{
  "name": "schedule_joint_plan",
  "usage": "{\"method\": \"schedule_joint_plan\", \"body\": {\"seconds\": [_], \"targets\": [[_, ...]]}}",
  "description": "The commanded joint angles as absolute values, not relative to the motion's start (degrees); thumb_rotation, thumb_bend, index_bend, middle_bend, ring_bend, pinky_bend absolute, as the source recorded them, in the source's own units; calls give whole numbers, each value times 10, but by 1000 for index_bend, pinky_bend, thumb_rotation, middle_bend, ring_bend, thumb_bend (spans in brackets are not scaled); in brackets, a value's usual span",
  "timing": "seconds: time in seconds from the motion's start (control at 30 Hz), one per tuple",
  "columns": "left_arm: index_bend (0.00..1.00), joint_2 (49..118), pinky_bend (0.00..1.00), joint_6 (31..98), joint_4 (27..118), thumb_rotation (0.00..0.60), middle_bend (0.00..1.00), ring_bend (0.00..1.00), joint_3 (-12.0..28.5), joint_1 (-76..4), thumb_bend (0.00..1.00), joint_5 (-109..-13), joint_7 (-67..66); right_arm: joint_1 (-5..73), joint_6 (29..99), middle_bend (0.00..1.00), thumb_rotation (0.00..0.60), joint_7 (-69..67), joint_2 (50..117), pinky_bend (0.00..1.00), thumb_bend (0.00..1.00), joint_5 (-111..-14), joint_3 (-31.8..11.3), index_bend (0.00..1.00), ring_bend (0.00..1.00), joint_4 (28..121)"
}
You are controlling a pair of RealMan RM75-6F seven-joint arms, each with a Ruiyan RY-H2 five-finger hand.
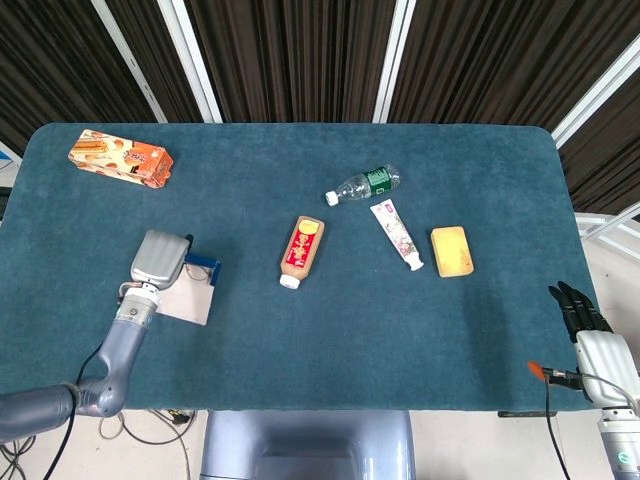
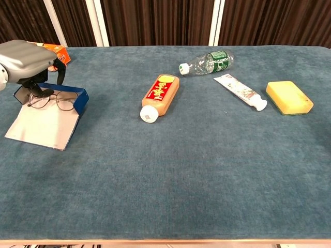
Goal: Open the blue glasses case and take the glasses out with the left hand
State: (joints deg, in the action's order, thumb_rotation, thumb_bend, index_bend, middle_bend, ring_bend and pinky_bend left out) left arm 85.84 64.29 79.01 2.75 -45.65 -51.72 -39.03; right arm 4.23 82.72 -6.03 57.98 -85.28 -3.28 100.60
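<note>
My right hand (image 1: 590, 325) hangs off the table's (image 2: 170, 175) near right corner, fingers straight and together, holding nothing. The case (image 2: 49, 116) lies open at the left, its pale lid flat. My left hand (image 2: 25, 58) is over its blue tray, fingers curled on the glasses (image 2: 51, 99).

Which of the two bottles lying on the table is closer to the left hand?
The red sauce bottle with the white cap; the clear water bottle with the green label lies farther from the left hand.
</note>
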Motion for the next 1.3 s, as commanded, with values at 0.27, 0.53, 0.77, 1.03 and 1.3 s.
{"method": "schedule_joint_plan", "body": {"seconds": [0.27,0.53,0.77,1.03,1.3], "targets": [[569,859,962,655,789,600,1000,905,30,-443,397,-547,-385,42,828,0,600,-59,580,187,185,-853,-33,0,0,1006],[569,865,962,668,768,600,1000,905,20,-429,397,-594,-372,42,829,0,600,-58,581,187,183,-854,-33,0,0,1006],[569,868,962,660,759,600,1000,905,27,-423,397,-595,-373,42,829,0,600,-57,581,187,184,-854,-33,0,0,1006],[570,868,962,650,756,600,1000,905,38,-419,397,-586,-381,42,829,0,600,-58,581,187,184,-853,-33,0,0,1006],[570,863,962,641,755,600,1000,905,50,-417,397,-575,-390,42,828,0,600,-58,580,187,185,-853,-33,0,0,1007]]}}
